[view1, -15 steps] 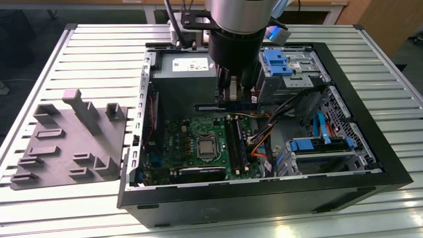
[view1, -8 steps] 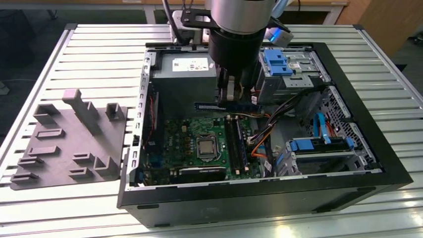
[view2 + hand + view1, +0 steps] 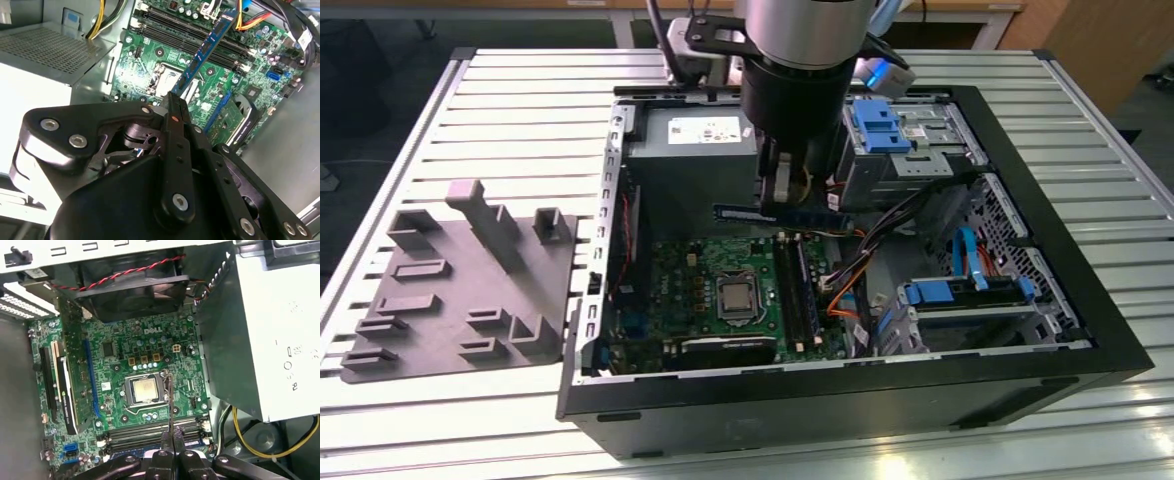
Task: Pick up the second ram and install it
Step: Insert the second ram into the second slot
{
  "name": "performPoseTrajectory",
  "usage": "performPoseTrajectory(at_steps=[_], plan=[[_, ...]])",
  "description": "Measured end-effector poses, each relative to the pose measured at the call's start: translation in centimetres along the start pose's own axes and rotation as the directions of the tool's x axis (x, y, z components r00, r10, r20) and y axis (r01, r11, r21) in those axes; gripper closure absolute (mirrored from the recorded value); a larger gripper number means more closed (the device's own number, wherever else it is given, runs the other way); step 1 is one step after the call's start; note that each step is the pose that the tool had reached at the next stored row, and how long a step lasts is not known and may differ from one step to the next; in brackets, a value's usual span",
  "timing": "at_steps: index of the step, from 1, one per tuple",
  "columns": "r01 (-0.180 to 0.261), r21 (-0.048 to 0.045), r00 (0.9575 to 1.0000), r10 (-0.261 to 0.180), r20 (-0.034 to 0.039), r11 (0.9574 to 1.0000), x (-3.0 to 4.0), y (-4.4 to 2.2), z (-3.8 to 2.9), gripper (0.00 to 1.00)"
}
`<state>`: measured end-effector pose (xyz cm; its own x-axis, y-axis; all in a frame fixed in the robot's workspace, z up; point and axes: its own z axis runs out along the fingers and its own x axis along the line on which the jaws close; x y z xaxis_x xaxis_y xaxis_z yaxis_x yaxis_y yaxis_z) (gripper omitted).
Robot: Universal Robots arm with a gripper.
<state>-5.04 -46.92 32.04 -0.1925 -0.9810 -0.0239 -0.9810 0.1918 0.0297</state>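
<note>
Clearly, the second ram is in the air. It hangs level inside the open computer case, above the green motherboard and just beside the grey power supply. In the second wrist view the blue-green board reaches out from the claw over the long black slots. It crosses them at an angle and is apart from them. In the first wrist view I see it edge-on, as a thin line near the processor socket.

The claw is narrow, with both fingers pressed flat on the board. From the exterior view, it pinches the board from above, somewhere near its middle.

I judge that the picking-up part is done and the installing part is in hand, with the board not yet seated. Seating it calls for the gold edge to run along a free slot, not across it. It also calls for a straight, even push down. The orange cables lie close on the exterior view's right of the slots, so there is little room to wander.

The case stands on the slatted desk, and a grey holder tray lies beside it.
</note>
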Motion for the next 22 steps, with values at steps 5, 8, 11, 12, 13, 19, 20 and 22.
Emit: performPoseTrajectory(at_steps=[5, 8, 11, 12, 13, 19, 20, 22], plan=[[-0.032, 0.0008, 0.9995, 0.032, 0.001, 0.9995, 0.0, 0.0, 0.0, 0.88], [-0.052, 0.0012, 0.9986, 0.052, 0.0015, 0.9986, 0.0, 0.0, 0.0, 0.88], [-0.065, 0.0015, 0.9979, 0.065, 0.002, 0.9979, 0.0, 0.0, 0.0, 0.88], [-0.069, 0.0016, 0.9976, 0.069, 0.0021, 0.9976, 0.0, 0.0, 0.0, 0.88], [-0.074, 0.0017, 0.9973, 0.074, 0.0022, 0.9973, 0.0, 0.0, 0.0, 0.88], [-0.097, 0.0022, 0.9953, 0.097, 0.003, 0.9953, 0.0, 0.0, 0.0, 0.88], [-0.101, 0.0023, 0.9949, 0.101, 0.0031, 0.9949, 0.0, 0.0, 0.0, 0.88], [-0.109, 0.0025, 0.994, 0.109, 0.0034, 0.994, 0.0, 0.0, 0.0, 0.88]])
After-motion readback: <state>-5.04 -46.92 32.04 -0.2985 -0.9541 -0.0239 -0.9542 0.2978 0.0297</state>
